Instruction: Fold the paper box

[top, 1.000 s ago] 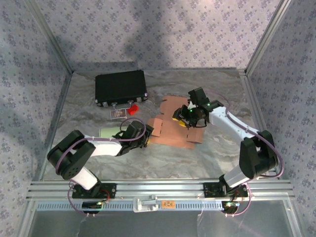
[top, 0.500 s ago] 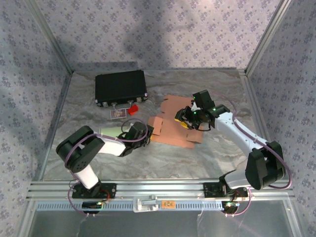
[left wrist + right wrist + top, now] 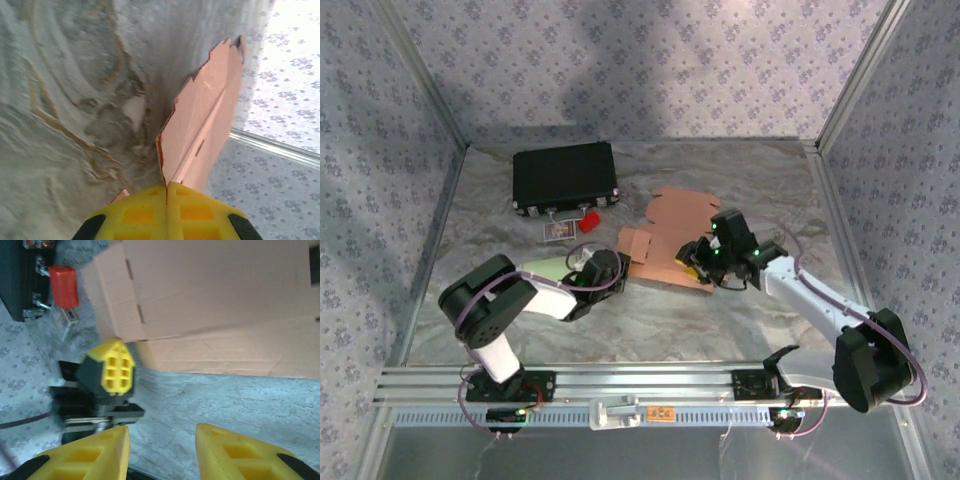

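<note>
Top external: paper box point(image 3: 665, 250) lies unfolded about mid-table, between the two grippers. Tan-pink cardboard, matte, scored with crease lines. Outline irregular, with tabs and flaps at the edges.

Left wrist: shows the paper box point(image 3: 205, 115) nearly edge-on as a thin sheet with a stepped, notched rim and one short slot. Left gripper point(image 3: 166, 192) clamped tight on the near edge of a flap, yellow ribbed pads point(image 3: 137, 212) meeting with only the card between. From above, left gripper point(image 3: 620, 267) sits at the box's left flap.

Right wrist: paper box point(image 3: 215, 305) fills the upper part, two slots along one fold, long crease across. Right gripper point(image 3: 162, 440) partly open, yellow fingers apart, nothing between them, hovering over bare table just short of the box's edge. Left gripper point(image 3: 112, 371) in view opposite. From above, right gripper point(image 3: 692, 264) stands at the box's right near edge.

Table point(image 3: 750, 180): grey marbled surface, smooth.

Black case point(image 3: 565, 178), rectangular with metal latches, well behind and left of the box. Red piece point(image 3: 590, 220) and small card point(image 3: 558, 231) just in front of the case. Pale green item point(image 3: 542, 268) beside the left arm, partly hidden by it. Patterned walls point(image 3: 650, 60) on three sides.
</note>
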Robot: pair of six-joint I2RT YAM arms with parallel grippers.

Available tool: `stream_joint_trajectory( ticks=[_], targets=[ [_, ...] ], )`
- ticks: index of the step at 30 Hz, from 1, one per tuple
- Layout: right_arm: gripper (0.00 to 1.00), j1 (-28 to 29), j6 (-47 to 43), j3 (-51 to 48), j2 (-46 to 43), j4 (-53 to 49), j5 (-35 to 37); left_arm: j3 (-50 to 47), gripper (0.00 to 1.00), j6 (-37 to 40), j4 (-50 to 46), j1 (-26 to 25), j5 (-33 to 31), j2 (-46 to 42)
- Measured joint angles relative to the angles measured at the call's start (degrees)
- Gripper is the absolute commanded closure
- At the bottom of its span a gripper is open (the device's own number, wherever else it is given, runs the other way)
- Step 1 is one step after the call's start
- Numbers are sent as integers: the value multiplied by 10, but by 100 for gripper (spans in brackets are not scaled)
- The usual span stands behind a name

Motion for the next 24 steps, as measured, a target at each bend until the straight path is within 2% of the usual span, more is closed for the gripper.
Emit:
stream_joint_trajectory(
  ticks=[4,7,9,16,24],
  targets=[
    [52,46,98,-75,-35,99,51,34,100,-18,-35,-9,-21,-36],
    [42,55,168,-136,-57,183,103,50,100,-37,-42,-12,-37,-49],
    [40,67,205,-167,-75,214,146,55,100,-46,-51,-13,-43,-50],
    [43,97,276,-182,-94,289,241,64,100,-71,-73,-16,-51,-49],
    [46,108,318,-193,-28,351,282,78,100,-82,-75,-21,-51,-49]
  ],
)
